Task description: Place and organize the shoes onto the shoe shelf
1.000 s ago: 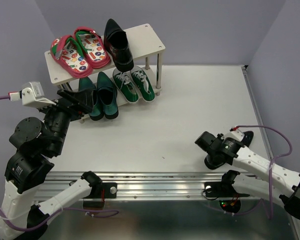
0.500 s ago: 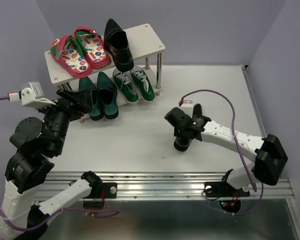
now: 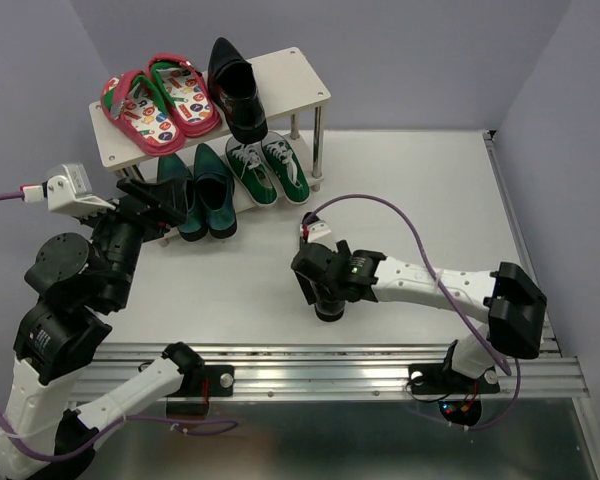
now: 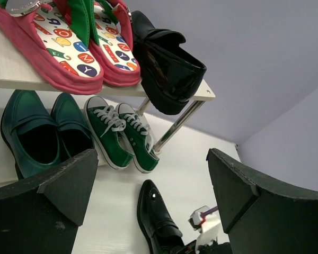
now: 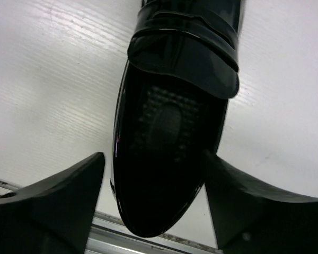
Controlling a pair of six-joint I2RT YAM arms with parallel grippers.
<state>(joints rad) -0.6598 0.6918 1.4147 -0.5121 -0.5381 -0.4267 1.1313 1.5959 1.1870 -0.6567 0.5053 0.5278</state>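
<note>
One glossy black dress shoe point(image 5: 172, 132) lies on the table, toe pointing toward the shoe shelf point(image 3: 290, 75); it also shows in the left wrist view point(image 4: 155, 214). My right gripper point(image 5: 153, 159) is open, one finger on each side of its heel; from above the gripper point(image 3: 328, 290) covers the shoe. The other black dress shoe point(image 3: 237, 90) sits on the top board. Teal dress shoes point(image 3: 202, 195) and green sneakers point(image 3: 268, 170) fill the lower board. My left gripper point(image 4: 151, 159) hangs open and empty left of the shelf point(image 3: 150, 205).
Red flip-flops point(image 3: 165, 100) with patterned insoles take the left part of the top board. The metal rail point(image 3: 310, 365) runs along the table's near edge, just behind the loose shoe's heel. A purple cable point(image 3: 400, 215) loops above the right arm.
My right arm has swept from the front right to the table's middle, bringing the black shoe with it, and its jaws have opened. The left arm has barely moved.
</note>
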